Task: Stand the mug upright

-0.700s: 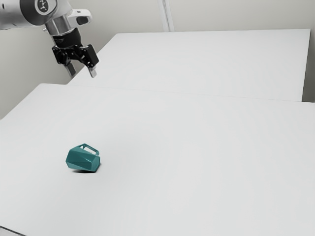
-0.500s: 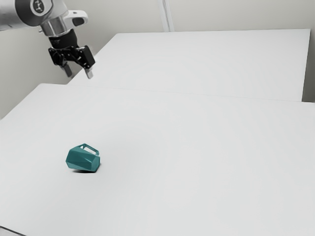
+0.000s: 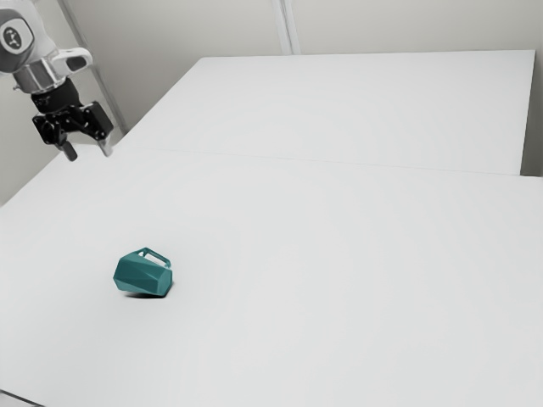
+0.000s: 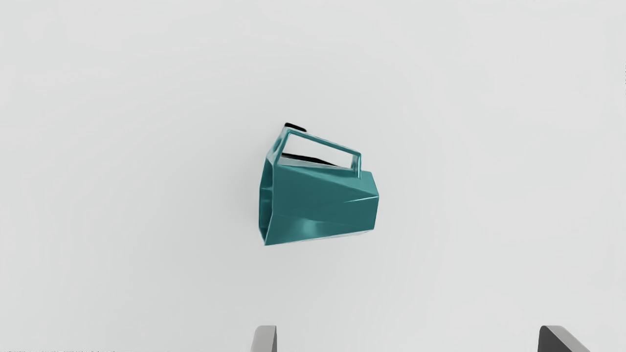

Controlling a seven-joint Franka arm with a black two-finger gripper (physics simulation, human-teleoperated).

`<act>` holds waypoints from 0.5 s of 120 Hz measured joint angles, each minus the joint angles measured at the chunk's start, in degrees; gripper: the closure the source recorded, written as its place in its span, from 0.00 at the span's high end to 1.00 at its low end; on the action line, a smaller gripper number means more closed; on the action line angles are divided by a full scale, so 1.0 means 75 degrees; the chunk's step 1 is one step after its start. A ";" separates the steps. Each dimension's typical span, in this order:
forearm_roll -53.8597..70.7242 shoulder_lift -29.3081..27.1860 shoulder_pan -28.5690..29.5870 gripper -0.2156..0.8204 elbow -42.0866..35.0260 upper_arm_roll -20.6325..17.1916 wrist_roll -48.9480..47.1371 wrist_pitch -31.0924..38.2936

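Observation:
My gripper point(image 3: 88, 153) hangs in the air at the exterior view's upper left, above and apart from the mug. A teal faceted mug point(image 3: 142, 275) lies on its side on the white table, its handle raised on the far side. In the wrist view the mug point(image 4: 323, 200) shows its dark mouth at one end and its narrower base at the other. The gripper point(image 4: 408, 340) stands open there, fingertips wide apart with nothing between them.
The white table point(image 3: 339, 280) stretches around the mug. Behind it is another white surface point(image 3: 365, 102), with pale walls at the back. A thin dark edge crosses the exterior view's lower left corner.
My arm and gripper have moved toward the exterior view's left and somewhat lower. The mug lies where it was, and the fingers remain apart.

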 joint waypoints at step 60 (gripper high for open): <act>-0.2616 -0.0119 0.1338 0.77 -0.2188 0.0246 0.2093 0.1449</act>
